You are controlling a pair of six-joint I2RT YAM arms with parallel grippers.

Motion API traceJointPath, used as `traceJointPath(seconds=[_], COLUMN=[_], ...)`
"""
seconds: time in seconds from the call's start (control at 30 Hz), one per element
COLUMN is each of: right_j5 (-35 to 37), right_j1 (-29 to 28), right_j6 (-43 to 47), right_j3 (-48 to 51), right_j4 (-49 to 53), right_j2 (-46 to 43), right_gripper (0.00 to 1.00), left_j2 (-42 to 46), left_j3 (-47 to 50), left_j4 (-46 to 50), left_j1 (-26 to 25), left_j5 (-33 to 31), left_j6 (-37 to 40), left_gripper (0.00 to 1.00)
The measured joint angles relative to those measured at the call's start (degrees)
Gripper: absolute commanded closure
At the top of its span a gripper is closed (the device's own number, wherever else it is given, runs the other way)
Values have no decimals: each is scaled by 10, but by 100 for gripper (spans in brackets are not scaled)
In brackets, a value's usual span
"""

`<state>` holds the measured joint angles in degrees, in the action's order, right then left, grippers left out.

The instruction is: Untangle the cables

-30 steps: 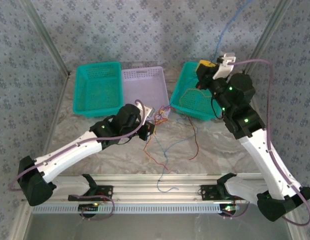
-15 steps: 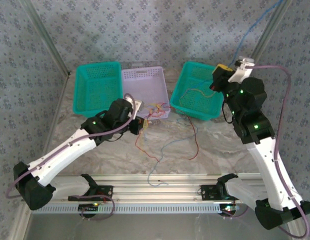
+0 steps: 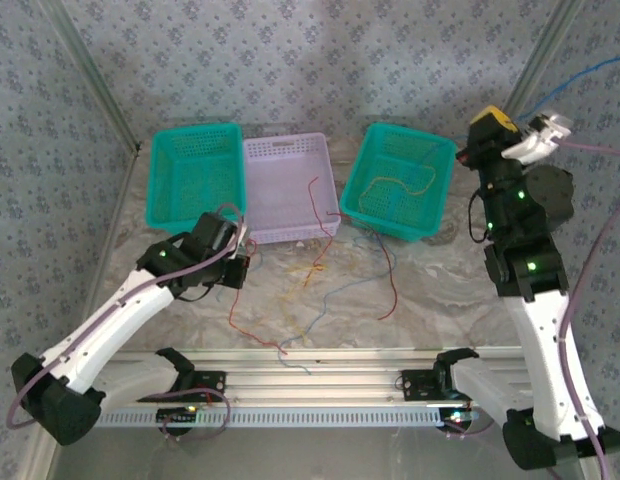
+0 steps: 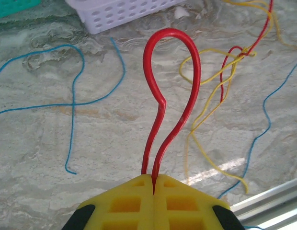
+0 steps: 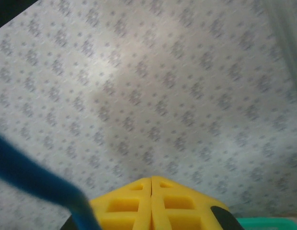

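While left fingers (image 4: 122, 205) pinch red cable (image 4: 170, 31), blue cable (image 5: 24, 175) passes right fingers (image 5: 123, 205)

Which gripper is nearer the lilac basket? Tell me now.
Left. The left gripper is low, just off the lilac basket's near left corner. The right gripper is raised far to its right, beyond the right teal basket.

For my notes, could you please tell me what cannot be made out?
- Right wrist view: thin blue cable blurred, cut by the bottom edge beside the right gripper; grip unclear.
- Left wrist view: thin red cable ends hidden in shut left gripper.
- Top view: tangled red and yellow wires too small.
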<state>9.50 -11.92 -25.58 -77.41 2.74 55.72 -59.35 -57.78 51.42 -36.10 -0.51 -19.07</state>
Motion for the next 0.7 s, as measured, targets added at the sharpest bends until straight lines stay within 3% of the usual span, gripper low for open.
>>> traceJointPath(seconds=[0.17,0.33,0.7], right_j5=[-57,-69,-75], right_j1=[-68,-139,-178], right_j6=[10,57,128], right_j3=[-42,-90,-273], right_j4=[-12,-12,-21], right_j2=[105,210,455], right_gripper=[100,100,100], left_j2=[29,53,126], left_j3=[4,15,33], left_j4=[-11,-23,-51], left_j1=[0,0,0], left_j5=[21,28,28], left_j6=[6,6,6], left_gripper=[100,100,100])
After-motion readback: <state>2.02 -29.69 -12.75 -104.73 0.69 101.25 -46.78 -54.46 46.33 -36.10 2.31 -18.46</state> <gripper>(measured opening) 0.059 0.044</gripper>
